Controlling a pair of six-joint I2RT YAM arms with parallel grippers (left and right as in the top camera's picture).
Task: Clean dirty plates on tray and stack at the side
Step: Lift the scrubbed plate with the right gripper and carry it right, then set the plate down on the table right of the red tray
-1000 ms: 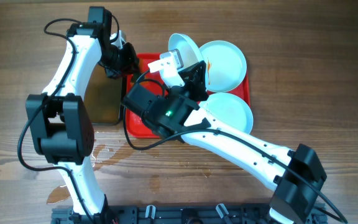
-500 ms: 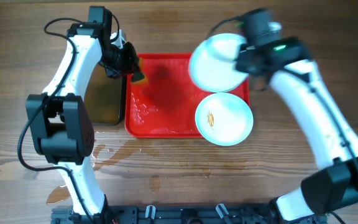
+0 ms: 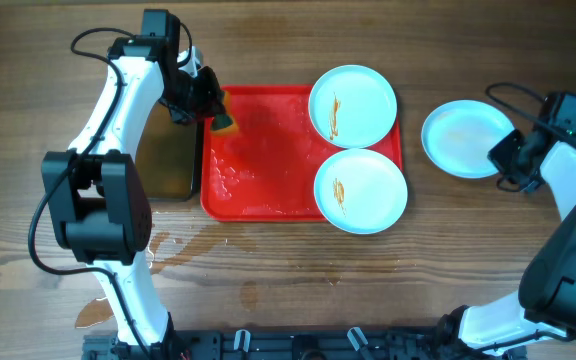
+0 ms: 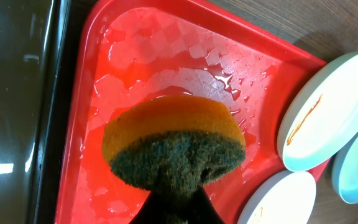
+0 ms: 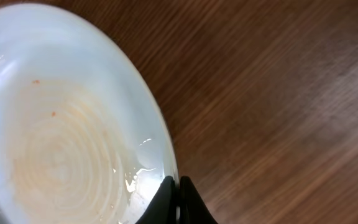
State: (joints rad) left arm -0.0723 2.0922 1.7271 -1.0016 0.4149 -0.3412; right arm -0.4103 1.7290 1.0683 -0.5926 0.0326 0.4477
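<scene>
Since the stack starts beside the red tray (image 3: 258, 195), the right gripper (image 3: 501, 160) pinches the wiped plate (image 3: 461, 138) by its rim, just above the table (image 3: 368, 290). The left gripper (image 3: 216, 112) is clamped on a sponge (image 4: 173, 146), with two smeared plates (image 3: 353, 105) beyond its jaws, awaiting wiping.

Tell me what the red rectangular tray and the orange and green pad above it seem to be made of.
Red rectangular tray: likely moulded plastic, glossy, with wet glints and rounded corners. Orange and green pad: probably foam sponge with a coarse, fibrous scouring layer, matte.
</scene>
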